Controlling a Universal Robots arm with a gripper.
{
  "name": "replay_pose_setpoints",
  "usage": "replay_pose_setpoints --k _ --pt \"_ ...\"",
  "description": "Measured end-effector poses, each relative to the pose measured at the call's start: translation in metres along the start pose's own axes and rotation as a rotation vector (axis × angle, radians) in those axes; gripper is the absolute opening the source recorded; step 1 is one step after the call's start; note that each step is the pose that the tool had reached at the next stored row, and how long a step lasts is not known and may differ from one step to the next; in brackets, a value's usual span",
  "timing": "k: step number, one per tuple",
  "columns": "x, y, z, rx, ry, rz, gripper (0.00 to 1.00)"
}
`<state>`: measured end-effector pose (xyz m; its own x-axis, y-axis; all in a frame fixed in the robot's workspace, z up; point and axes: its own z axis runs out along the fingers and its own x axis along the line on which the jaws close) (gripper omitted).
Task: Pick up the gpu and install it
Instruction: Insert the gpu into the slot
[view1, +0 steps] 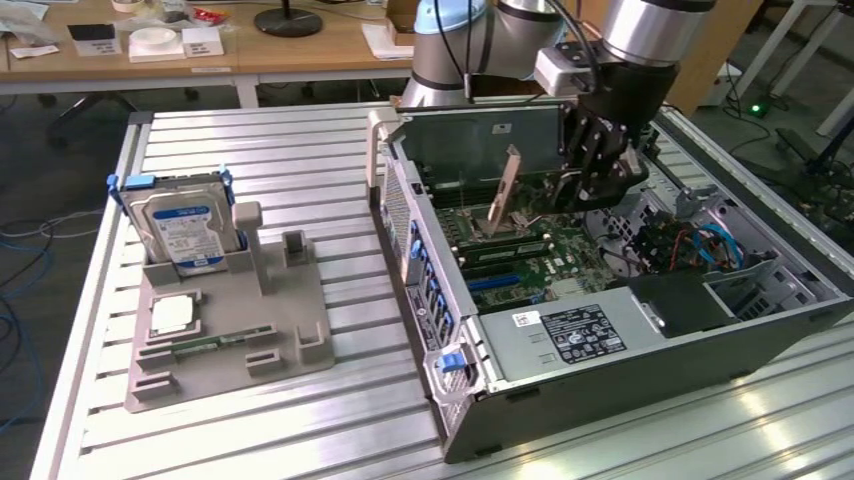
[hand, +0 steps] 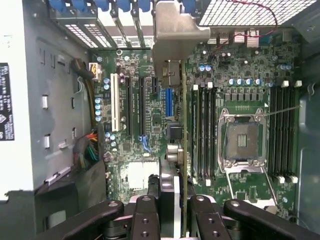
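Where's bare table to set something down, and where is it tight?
Free: the table strip between the gray tray and the case, and the table between the hard drive and the wooden desk. Crowded: inside the case, where the claw holds the gpu over the motherboard.

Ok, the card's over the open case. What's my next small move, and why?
Probably nudge the gpu sideways toward the blue slot before lowering. Gripped in the end effector, its edge looks offset toward the memory slots, though the viewing angle may mislead.
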<state>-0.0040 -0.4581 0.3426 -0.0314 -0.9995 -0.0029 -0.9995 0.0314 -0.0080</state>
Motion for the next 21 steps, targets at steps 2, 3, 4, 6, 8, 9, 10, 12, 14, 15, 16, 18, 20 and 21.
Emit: replay_pose_setpoints --k 2,3,4,6,8,9,10,12,14,15,16,18,20,21 --pt "0.000 0.0024 0.0037 0.0000 0.0001 0.000 0.28" --pt "0.000 0.0037 0.0055 -0.0001 0.0002 0.000 0.28" --pt "0.000 0.0052 0.0073 -0.0002 0.0001 0.000 0.28" --pt "0.000 0.0084 0.0109 -0.0002 0.0001 0.000 0.28" --pt "0.000 0.0119 0.0145 -0.0002 0.0000 0.000 0.28" --pt "0.000 0.0138 0.0161 -0.0002 0.0001 0.000 0.28" --pt "0.000 0.0157 0.0177 -0.0003 0.0008 0.000 0.28" --pt "-0.001 0.0189 0.0203 0.0000 0.0093 0.000 0.28" --pt "-0.003 0.0215 0.0231 0.0004 0.0219 0.000 0.28" --pt "-0.004 0.0217 0.0245 0.0006 0.0246 0.000 0.28" --pt "-0.004 0.0217 0.0251 0.0006 0.0247 0.000 0.28" --pt "-0.004 0.0216 0.0250 0.0005 0.0247 0.000 0.28" --pt "-0.004 0.0217 0.0252 0.0005 0.0243 0.000 0.28" --pt "-0.004 0.0219 0.0259 0.0006 0.0240 0.000 0.28"
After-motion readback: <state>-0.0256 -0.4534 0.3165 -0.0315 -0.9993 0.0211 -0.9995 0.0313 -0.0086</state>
